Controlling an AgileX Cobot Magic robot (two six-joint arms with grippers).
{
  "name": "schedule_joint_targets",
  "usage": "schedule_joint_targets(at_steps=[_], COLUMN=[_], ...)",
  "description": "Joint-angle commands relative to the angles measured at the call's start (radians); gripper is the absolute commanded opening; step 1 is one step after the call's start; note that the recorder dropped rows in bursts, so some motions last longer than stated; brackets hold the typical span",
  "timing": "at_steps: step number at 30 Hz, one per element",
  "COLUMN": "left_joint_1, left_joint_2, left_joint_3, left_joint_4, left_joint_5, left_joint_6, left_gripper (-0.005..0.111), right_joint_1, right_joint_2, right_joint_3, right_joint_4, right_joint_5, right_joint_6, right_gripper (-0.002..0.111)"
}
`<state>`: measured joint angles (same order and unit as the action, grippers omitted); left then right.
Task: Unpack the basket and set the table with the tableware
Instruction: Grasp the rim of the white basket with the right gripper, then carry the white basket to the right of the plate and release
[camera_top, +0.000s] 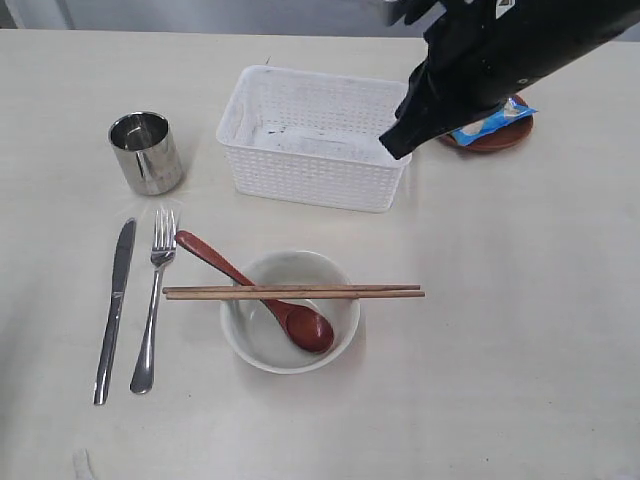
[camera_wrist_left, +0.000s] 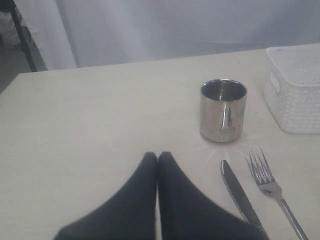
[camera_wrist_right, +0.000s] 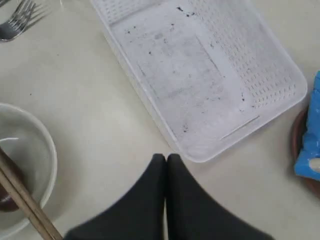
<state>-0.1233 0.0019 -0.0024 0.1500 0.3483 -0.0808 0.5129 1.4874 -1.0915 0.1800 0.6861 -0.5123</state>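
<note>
This looks like a robotics test room, not a home dining room. The pale cream counter, with its faint wood grain, stands in front of a plain grey-white curtain that hangs as a backdrop. The dark metal leg of some stand shows past the counter's far corner. A black robot arm reaches over a single staged place setting: an off-white bowl, a knife, a fork and a shiny steel cup.

Blue snack bag (partly hidden).
</note>
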Motion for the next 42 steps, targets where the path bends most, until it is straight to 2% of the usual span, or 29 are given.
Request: schedule_joint_targets(at_steps=[1,4,7,9,16,23,25,26,27,29,30,37,40,42], left_joint_1=[-0.005,-0.005,-0.005,-0.005,-0.005,-0.005,-0.005,-0.005,-0.005,-0.005,-0.005,-0.005,-0.005,-0.005], left_joint_2=[-0.002,-0.002,-0.002,-0.002,-0.002,-0.002,-0.002,-0.002,-0.002,-0.002,-0.002,-0.002,-0.002,-0.002], left_joint_3=[0.002,0.002,0.002,0.002,0.002,0.002,0.002,0.002,0.002,0.002,0.002,0.002,0.002,0.002], left_joint_4=[0.003,0.003,0.003,0.003,0.003,0.003,0.003,0.003,0.003,0.003,0.003,-0.002,-0.002,-0.002], left_joint_5=[-0.001,-0.001,-0.001,-0.001,-0.001,-0.001,-0.001,-0.001,-0.001,-0.001,-0.001,-0.001,-0.001,-0.001], left_joint_6=[-0.002,-0.002,-0.002,-0.002,-0.002,-0.002,-0.002,-0.002,-0.002,-0.002,-0.002,-0.002,-0.002,-0.002], left_gripper=[0.000,0.000,0.000,0.000,0.000,0.000,0.000,0.000,0.000,0.000,0.000,0.000,0.000,0.000], right_joint_1=[-0.006,0.001,0.001,0.003,0.049,0.048,0.048,0.048,0.048,0.048,0.048,0.046,0.014,-0.042], right_joint_2=[0.017,0.069,0.141,0.199,0.376,0.539,0.564,0.571,0.576,0.570,0.562,0.391,0.322,0.298], right_joint_3=[-0.013,-0.066,-0.157,-0.219,-0.327,-0.366,-0.366,-0.366,-0.366,-0.372,-0.376,-0.469,-0.503,-0.523], right_joint_4=[0.157,0.163,0.163,0.163,0.148,0.101,0.087,0.087,0.087,0.079,0.079,0.005,-0.109,-0.180], right_joint_5=[-0.026,-0.012,0.058,0.115,0.151,0.106,0.089,0.079,0.075,0.078,0.082,0.089,0.044,0.030], right_joint_6=[-0.171,-0.173,-0.176,-0.208,-0.350,-0.318,-0.318,-0.318,-0.318,-0.339,-0.352,-0.319,-0.187,-0.078], right_gripper=[0.003,0.020,0.046,0.054,0.054,0.054,0.050,0.042,0.034,0.009,0.000,0.000,0.000,0.000])
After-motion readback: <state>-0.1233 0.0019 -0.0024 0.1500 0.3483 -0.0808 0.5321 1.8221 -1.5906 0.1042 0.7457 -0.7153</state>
